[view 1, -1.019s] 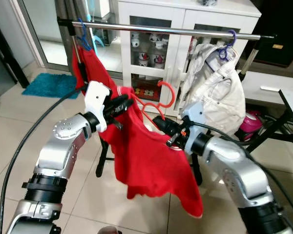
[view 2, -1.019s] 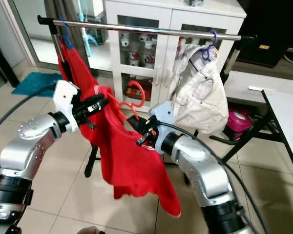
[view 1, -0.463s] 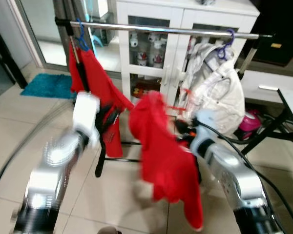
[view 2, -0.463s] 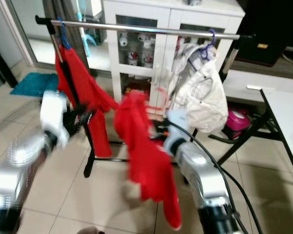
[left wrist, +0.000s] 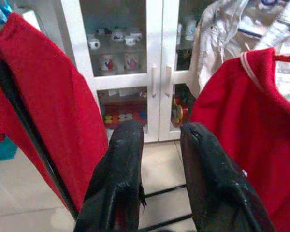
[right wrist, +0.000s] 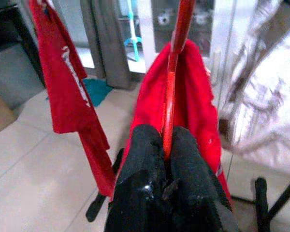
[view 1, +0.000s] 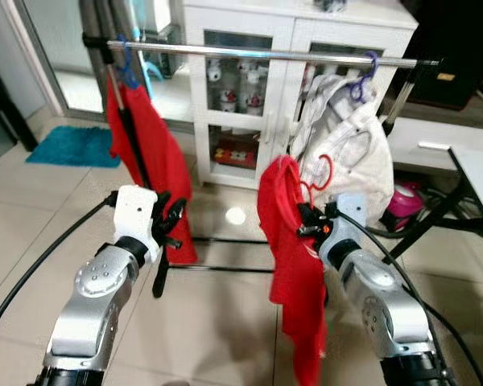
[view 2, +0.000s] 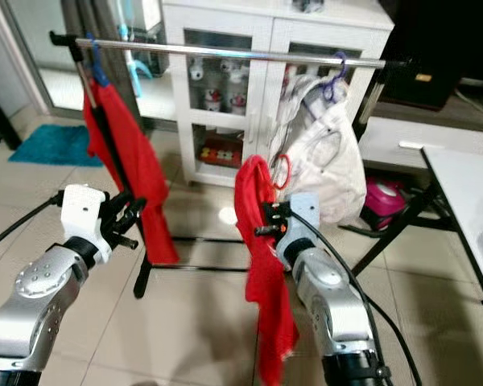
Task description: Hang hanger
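Right end effector (view 1: 306, 227) pinches the red hanger (right wrist: 174, 72) tight, a red shirt (view 1: 294, 281) draped from it, below and short of the rail (view 1: 258, 53); left end effector (view 1: 171, 225) holds nothing, fingers (left wrist: 123, 183) narrowly parted; beyond, another red garment (view 1: 149, 161) and a white one (view 1: 354, 153) hang on the rail.

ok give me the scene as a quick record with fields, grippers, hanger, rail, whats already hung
right gripper: shut on the red hanger, red shirt draped on it, held below the rail
left gripper: open, holding nothing, near the rack's left side
rail: horizontal metal bar, above the held hanger
already hung: red garment on a blue hanger at the left end; white garment on a purple hanger toward the right
behind: white cabinet with glass doors
task state: hanger not yet on the rail
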You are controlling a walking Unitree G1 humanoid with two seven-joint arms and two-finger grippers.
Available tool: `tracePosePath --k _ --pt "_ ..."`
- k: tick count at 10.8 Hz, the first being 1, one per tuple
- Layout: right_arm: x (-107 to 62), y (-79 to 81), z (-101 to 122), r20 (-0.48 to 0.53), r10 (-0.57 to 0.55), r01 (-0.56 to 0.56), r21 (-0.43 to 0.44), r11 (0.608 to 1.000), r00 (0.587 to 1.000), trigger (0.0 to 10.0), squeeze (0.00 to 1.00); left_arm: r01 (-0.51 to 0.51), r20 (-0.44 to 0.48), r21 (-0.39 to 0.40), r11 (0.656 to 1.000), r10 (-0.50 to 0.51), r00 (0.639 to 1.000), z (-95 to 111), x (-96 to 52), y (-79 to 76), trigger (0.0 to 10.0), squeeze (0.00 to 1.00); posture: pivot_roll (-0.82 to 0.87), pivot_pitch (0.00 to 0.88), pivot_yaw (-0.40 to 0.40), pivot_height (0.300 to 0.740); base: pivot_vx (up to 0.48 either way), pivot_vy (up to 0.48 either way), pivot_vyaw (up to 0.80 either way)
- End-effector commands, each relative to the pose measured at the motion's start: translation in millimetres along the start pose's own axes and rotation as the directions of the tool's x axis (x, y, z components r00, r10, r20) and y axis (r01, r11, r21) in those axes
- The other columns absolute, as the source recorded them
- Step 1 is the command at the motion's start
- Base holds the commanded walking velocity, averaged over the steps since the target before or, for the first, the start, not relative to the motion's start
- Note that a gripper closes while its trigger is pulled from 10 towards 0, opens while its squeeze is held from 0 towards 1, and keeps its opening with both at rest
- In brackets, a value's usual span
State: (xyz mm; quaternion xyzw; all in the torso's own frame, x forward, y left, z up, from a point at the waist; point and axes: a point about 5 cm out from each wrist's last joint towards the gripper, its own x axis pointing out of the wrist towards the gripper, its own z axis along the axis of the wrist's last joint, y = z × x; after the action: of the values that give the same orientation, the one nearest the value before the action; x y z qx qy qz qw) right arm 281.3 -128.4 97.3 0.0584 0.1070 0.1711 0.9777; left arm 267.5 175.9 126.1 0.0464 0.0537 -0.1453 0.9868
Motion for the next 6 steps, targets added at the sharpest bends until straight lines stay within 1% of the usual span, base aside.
tracePosePath --k 1,2,3,4,6 --pt "2.3 5.7 15.4 0.069 0.046 -0.044 -0.041 0.998 0.997 10.0 0.0 -0.011 0.033 0.002 1.0 0.011 0.999 7.2 0.3 0.5 10.0 0.0 0.05 0.0 -0.023 0.74 0.371 0.0 0.0" --pt "4.5 6.4 18.6 0.08 0.04 -0.036 -0.053 0.998 0.996 10.0 0.0 -0.007 0.042 0.014 1.0 0.006 0.999 10.3 0.9 -0.2 10.0 0.0 0.05 0.0 -0.028 0.74 0.382 0.0 0.8" --pt "5.3 5.9 19.8 0.09 0.033 -0.029 -0.046 0.998 0.995 10.0 0.0 -0.003 0.038 0.031 0.999 0.002 0.999 10.7 1.3 -0.4 10.0 0.0 0.05 0.0 -0.029 0.74 0.386 0.0 0.8" --pt "6.3 5.0 22.1 0.109 0.028 -0.025 -0.032 0.999 0.994 10.0 0.0 0.0 0.031 0.057 0.998 -0.002 1.0 10.4 1.5 -1.5 10.0 0.0 0.05 0.0 -0.028 0.74 0.386 0.0 0.0" --pt "9.0 8.5 25.5 0.122 0.06 -0.053 -0.062 0.997 0.991 10.0 0.0 0.016 0.034 0.061 0.998 -0.018 0.999 10.4 1.6 -5.2 10.0 0.0 0.05 0.0 -0.027 0.74 0.386 0.0 0.0"
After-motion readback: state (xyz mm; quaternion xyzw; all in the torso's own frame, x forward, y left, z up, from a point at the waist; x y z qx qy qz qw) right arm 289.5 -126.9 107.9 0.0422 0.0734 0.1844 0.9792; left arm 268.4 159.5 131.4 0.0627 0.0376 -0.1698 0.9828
